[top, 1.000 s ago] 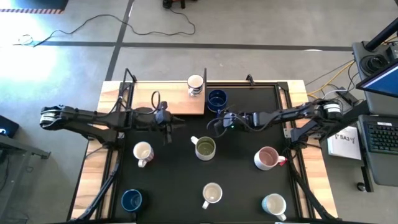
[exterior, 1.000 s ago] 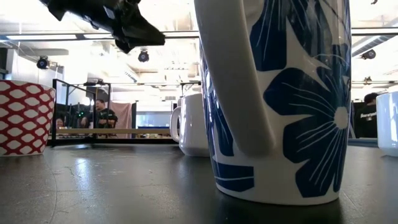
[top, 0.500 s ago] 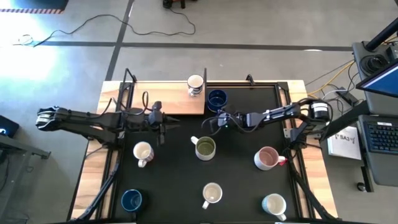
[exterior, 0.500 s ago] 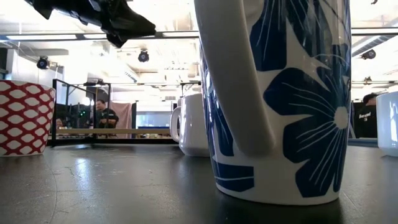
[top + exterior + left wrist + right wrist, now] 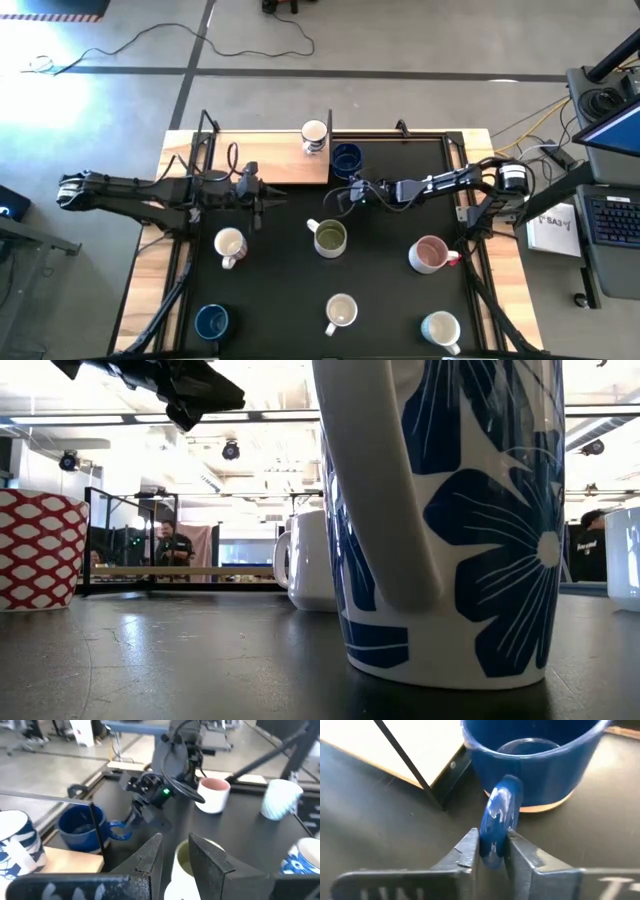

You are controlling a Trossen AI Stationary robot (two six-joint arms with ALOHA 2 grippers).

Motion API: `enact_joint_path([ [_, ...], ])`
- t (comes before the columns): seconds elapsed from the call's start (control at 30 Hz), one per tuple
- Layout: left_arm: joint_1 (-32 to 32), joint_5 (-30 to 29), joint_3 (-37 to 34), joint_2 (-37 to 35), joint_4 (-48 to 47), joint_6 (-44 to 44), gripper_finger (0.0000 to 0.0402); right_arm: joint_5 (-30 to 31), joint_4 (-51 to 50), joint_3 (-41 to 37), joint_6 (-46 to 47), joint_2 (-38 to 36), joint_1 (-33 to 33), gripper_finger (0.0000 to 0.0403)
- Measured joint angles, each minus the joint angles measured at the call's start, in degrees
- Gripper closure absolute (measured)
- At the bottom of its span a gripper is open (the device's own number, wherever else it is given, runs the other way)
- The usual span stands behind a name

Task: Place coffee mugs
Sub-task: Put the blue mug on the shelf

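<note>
Dark blue mug (image 5: pixel 348 159), standing on the black tabletop (image 5: pixel 390 300) beside the wooden board (image 5: pixel 285 160), is gripped at its handle by the right hand (image 5: pixel 492 851); a straight, level lift is advised.

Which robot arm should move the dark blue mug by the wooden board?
Right. The right gripper is shut on the dark blue mug's handle; the left gripper is empty.

Overhead looks straight down; low sits table-level; both wrists share the blue mug (image 5: pixel 530 765).
</note>
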Motion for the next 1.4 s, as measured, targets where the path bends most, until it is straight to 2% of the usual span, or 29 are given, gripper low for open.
enact_joint_path([
  [0.27, -0.1, 1.6, 2.7, 0.4, -1.9, 0.6, 0.0325, -0.5, -2.1, 0.0, -1.3, -1.1, -0.1, 0.0357],
  [0.57, -0.1, 1.1, 2.2, 0.2, -1.8, 0.6, 0.0325, -2.2, -14.1, 0.0, 0.2, -7.6, 1.1, 0.0357],
  [0.83, -0.1, 1.1, 2.6, -0.3, -0.8, 0.2, 0.0325, -13.2, -17.2, -0.1, 3.0, -16.9, 4.0, 0.0357],
  [1.1, -0.1, 1.0, 2.6, -0.5, 0.8, 0.2, 0.0325, -13.6, -24.5, -0.1, 7.0, -22.1, 7.6, 0.0357],
  [1.4, -0.1, 1.0, 2.6, -1.5, 1.6, 0.2, 0.0325, -16.8, -20.4, -0.1, 7.2, -23.1, 11.9, 0.0357],
])
